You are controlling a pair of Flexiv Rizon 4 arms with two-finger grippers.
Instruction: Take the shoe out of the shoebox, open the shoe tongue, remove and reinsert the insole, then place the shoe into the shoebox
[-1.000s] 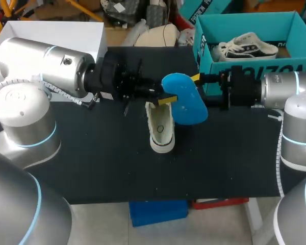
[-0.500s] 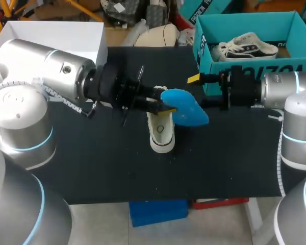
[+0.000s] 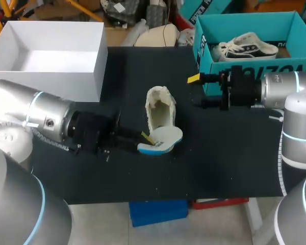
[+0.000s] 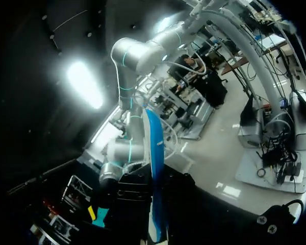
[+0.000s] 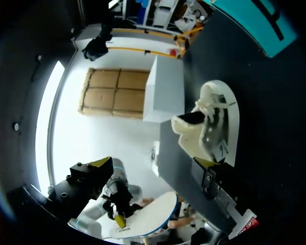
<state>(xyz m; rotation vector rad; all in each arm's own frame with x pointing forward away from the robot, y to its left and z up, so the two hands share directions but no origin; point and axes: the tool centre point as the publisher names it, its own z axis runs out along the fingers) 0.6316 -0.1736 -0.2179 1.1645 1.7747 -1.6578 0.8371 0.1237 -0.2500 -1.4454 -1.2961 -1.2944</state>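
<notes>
Resting shoe [image 3: 160, 108]: upright on its sole near the middle of the bench [image 3: 234, 158], out of the shoebox. Its mouth gapes upward, and in the right wrist view the hollow inside the shoe [image 5: 211, 125] looks dark and unfilled.
Insole [image 3: 162, 139]: out of the shoe, pale face up with a blue underside, at the shoe's near end toward the bench's near edge. I cannot tell whether it touches the shoe.
Left gripper [image 3: 145, 138]: well above the bench, reaching in from the left edge and clamped on the insole's rim. In the left wrist view the insole [image 4: 154, 168] runs edge-on out from between the fingers.
Right gripper [image 3: 198, 91]: fingers spread with nothing between them. It hovers just in front of the shoebox's near wall, apart from the shoe.
Shoebox [image 3: 255, 66]: teal and open-topped, at the far right corner, with a second shoe [image 3: 247, 46] lying inside.
White box [image 3: 66, 81]: open, at the far left corner, well apart from the shoe.
Done, as I judge it: the shoe is out, the mouth is wide enough that I take the tongue as opened, and the insole is removed.
Left to do: slide the insole back in and seat it flat, then carry the shoe to the shoebox.
Next move calls for: lining the insole's tip with the opening, probably with my free gripper steadying the shoe.
</notes>
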